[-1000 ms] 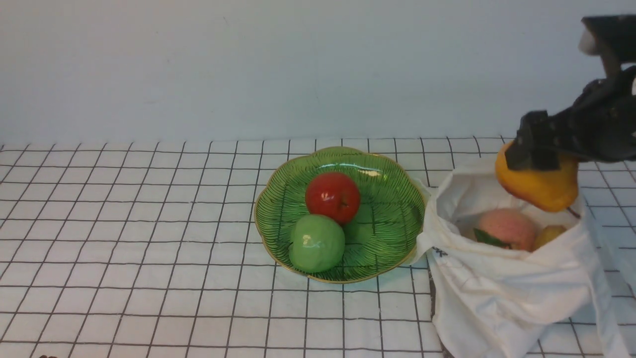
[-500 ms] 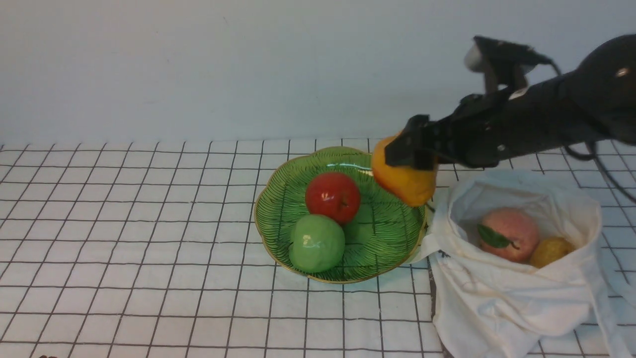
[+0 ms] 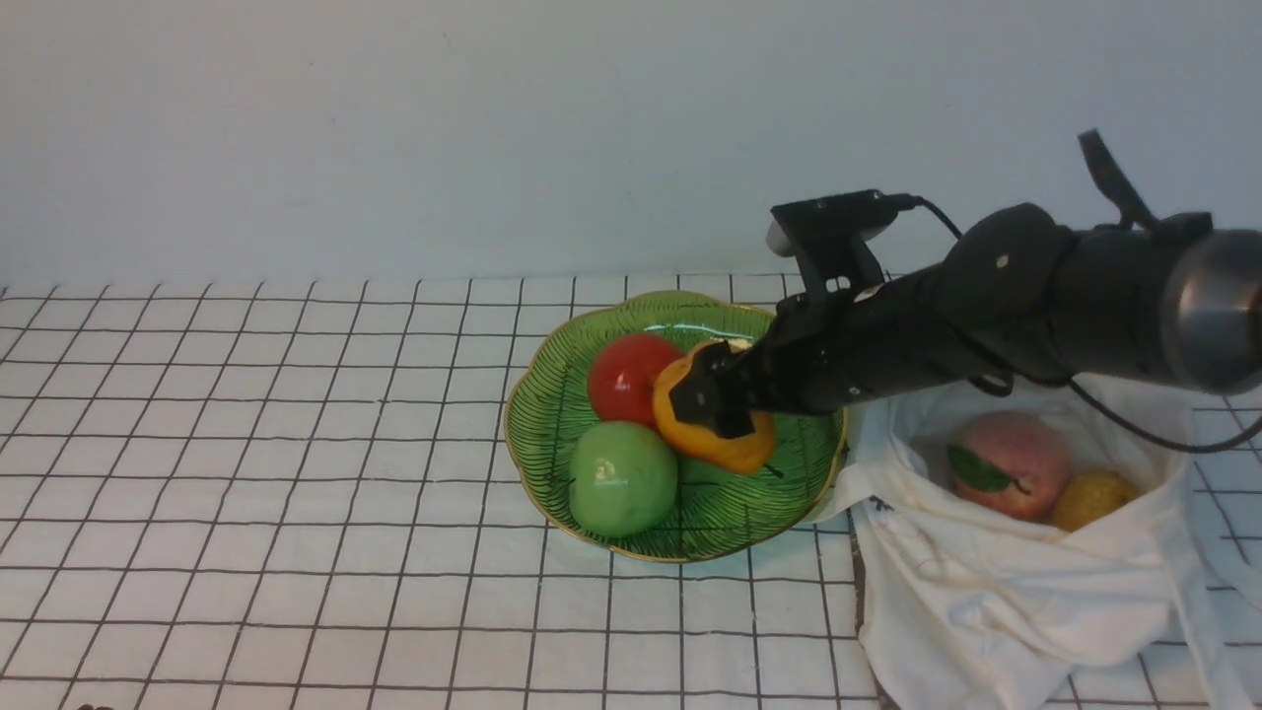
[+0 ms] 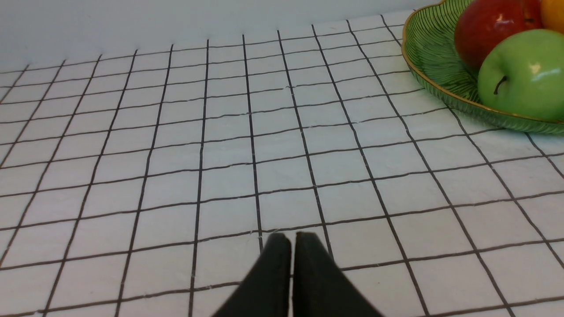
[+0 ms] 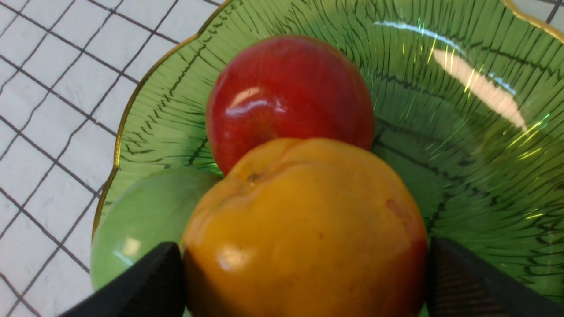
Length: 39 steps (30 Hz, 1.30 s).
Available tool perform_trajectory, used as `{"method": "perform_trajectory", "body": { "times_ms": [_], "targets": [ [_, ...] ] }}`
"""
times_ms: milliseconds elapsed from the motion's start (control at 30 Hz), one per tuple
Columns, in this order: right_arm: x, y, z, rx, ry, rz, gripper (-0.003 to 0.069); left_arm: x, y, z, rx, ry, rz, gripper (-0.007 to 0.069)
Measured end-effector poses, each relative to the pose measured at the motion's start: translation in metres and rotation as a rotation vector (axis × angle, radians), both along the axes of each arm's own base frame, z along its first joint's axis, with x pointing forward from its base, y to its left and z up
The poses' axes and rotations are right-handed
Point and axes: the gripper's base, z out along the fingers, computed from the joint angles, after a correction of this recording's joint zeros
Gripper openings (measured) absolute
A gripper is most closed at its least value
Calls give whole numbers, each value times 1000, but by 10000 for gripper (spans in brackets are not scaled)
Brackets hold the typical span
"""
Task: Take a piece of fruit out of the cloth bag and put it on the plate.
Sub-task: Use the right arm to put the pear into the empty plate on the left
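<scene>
My right gripper (image 3: 712,406) is shut on the orange-yellow fruit (image 3: 712,439) and holds it low over the green plate (image 3: 779,493), against the red apple (image 3: 623,378) and the green apple (image 3: 621,479). In the right wrist view the fruit (image 5: 304,229) fills the space between both fingers, with the plate (image 5: 476,145) below it. The off-white cloth bag (image 3: 996,592) lies right of the plate, open. My left gripper (image 4: 291,237) is shut and empty over the checked cloth, left of the plate (image 4: 436,66).
A pink peach with a green leaf (image 3: 1011,461) and a small yellow-brown fruit (image 3: 1094,498) lie inside the bag. The table is covered with a white checked cloth (image 3: 296,444). A plain wall stands behind.
My right arm has carried the orange-yellow fruit leftward from above the bag, over the plate's right rim, and down among the apples. The red apple has shifted slightly left.
</scene>
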Motion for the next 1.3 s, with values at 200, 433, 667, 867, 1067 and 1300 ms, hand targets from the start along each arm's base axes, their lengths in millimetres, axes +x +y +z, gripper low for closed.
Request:
{"method": "perform_trajectory", "body": {
  "times_ms": [200, 433, 667, 867, 1067, 1300],
  "targets": [
    [-3, -2, 13, -18, -47, 21, 691, 0, 0, 0, 0, 0, 0, -8],
    [-8, -4, 28, -8, -66, 35, 691, 0, 0, 0, 0, 0, 0, -8],
    [-3, -10, 27, 90, 68, -93, 691, 0, 0, 0, 0, 0, 0, -8],
    [18, -40, 62, 174, 169, -137, 691, 0, 0, 0, 0, 0, 0, -8],
    [16, -39, 58, 157, 221, -111, 691, 0, 0, 0, 0, 0, 0, -8],
    [17, -38, 59, 148, 228, -99, 691, 0, 0, 0, 0, 0, 0, -8]
  ]
}}
